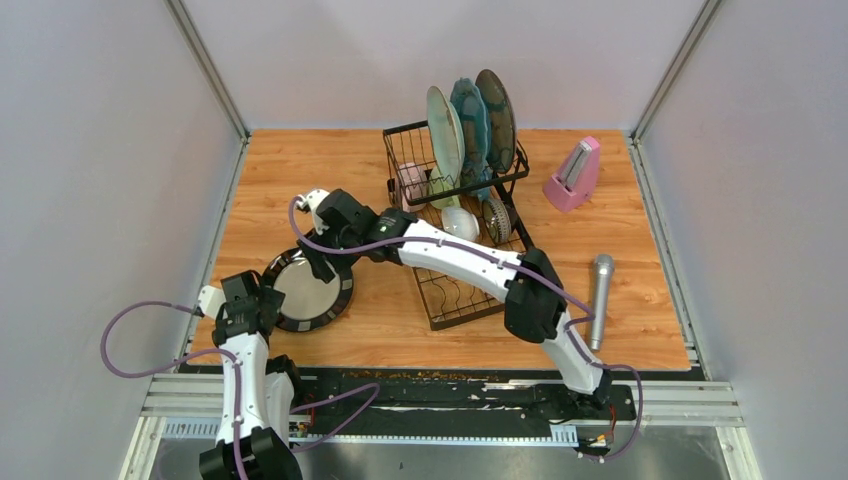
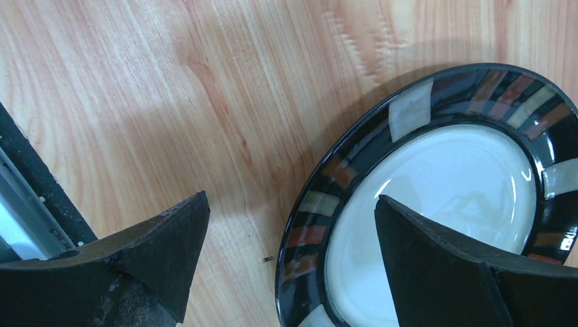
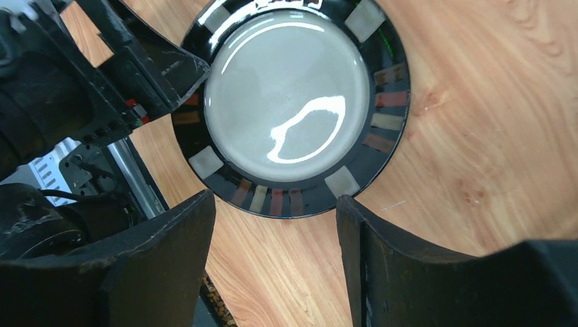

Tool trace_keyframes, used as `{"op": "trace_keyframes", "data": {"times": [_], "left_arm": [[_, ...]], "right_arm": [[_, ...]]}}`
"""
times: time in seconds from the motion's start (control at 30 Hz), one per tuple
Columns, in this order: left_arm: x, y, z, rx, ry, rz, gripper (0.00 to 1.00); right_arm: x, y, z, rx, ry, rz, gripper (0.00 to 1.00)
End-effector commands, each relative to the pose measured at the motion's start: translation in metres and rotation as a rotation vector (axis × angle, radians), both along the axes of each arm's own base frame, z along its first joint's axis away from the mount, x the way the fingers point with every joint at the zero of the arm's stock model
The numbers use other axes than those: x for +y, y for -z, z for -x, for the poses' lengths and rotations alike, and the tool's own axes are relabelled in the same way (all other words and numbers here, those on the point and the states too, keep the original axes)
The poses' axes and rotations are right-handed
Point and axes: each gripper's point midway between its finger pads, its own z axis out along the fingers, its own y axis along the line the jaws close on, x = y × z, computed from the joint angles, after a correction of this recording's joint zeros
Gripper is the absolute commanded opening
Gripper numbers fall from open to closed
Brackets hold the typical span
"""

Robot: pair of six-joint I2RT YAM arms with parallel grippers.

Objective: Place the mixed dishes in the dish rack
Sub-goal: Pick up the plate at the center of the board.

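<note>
The step in hand looks to be the pick-up of the one dish not yet loaded: a plate lying flat on the bench, toward the left edge and closer to the near-left corner than to the far one. The dish rack stands mid-bench toward the far edge, apart from the plate, with racked plates standing on edge at its far end.

Both claws are released. The left claw straddles the rim on the side facing the left edge, with one finger above bare wood and the other above the plate's well. The right claw reaches across from the right and hovers over the far side of the rim with its jaws spread. Neither appears to touch the plate.

Since the plate lies flat, the next move likely calls for one claw to drop and pinch the rim, perhaps with the other steadying it. The plate must then be turned on edge for a slot.

The plate is round, with a glossy pale well that mirrors the light. Its black rim carries pale squares and reddish-brown and tan stripes. That glaze probably makes it slippery.
</note>
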Motion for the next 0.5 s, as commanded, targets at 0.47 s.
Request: {"op": "trace_keyframes", "data": {"times": [0.47], "left_arm": [[-0.012,0.006,-0.019,-0.065,0.086,0.045,0.86]], "right_arm": [[0.008,0.082,-0.038,0.273,0.062,0.04,0.68]]}}
